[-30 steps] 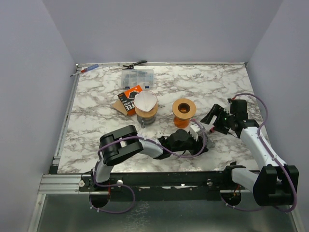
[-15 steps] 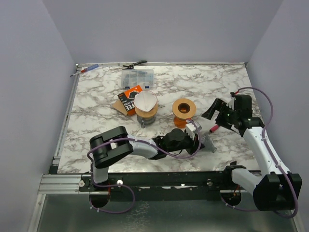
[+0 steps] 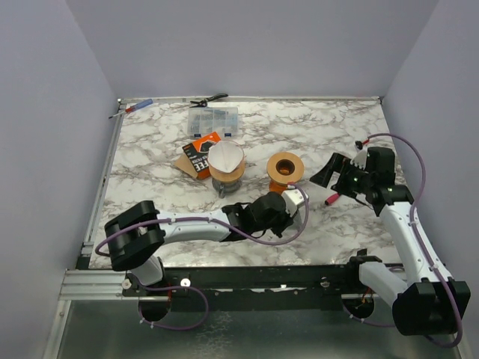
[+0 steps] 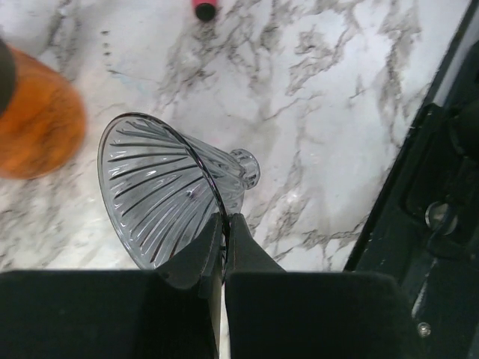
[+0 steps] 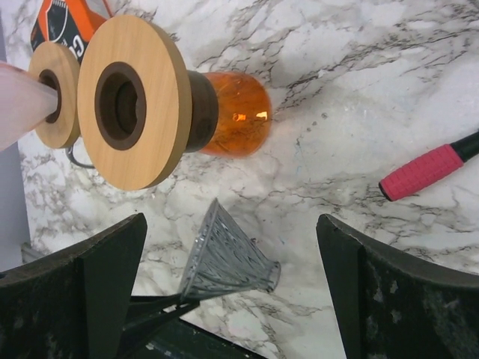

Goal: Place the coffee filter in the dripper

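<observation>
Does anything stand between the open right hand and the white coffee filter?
Yes. The orange carafe with its wooden collar stands between the right hand and the coffee filter; the left hand holds the glass dripper off that line.

Left wrist view: the orange glass carafe (image 4: pixel 36 118) is cut by the left edge and the red-handled tool (image 4: pixel 204 9) by the top edge. The left gripper (image 4: pixel 224 224) covers the near rim of the clear ribbed plastic dripper (image 4: pixel 161 187).

Right wrist view: the white paper filter (image 5: pixel 15 105) is cut by the left edge and the orange-and-black packet (image 5: pixel 63 24) by the top.

Top view: the contents of the clear compartment box (image 3: pixel 213 120) are too small to tell.
</observation>
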`<action>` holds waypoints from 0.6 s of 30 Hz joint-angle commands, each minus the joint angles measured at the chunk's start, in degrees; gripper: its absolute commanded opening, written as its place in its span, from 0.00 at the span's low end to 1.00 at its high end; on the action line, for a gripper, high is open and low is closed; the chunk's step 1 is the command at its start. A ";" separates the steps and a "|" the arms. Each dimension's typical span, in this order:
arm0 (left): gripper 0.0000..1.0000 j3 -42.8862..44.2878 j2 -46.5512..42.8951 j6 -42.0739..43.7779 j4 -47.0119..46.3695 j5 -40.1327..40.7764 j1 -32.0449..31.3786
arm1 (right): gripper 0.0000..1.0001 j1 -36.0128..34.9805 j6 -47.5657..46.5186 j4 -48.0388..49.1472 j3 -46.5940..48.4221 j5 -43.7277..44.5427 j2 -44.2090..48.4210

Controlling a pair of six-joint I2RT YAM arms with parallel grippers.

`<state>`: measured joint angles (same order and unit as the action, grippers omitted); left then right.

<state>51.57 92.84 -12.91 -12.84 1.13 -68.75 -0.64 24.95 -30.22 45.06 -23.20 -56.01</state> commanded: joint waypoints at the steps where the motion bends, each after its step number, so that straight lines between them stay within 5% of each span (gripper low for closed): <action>1: 0.00 6.43 -4.73 6.60 17.28 7.95 -0.46 | 1.00 0.29 -2.24 -2.38 -0.55 -7.23 -2.00; 8: 0.00 14.85 -3.88 13.28 32.02 16.66 -4.10 | 0.99 0.29 -4.12 -1.83 -2.80 -16.43 -6.33; 18: 0.00 16.50 -3.87 21.18 37.75 23.93 -9.78 | 0.84 -0.28 -5.37 -2.92 -4.14 -22.18 -7.48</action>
<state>65.93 89.97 3.44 20.36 20.67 -76.93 -0.64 20.88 -31.27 41.50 -42.52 -63.75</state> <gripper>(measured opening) 0.017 0.850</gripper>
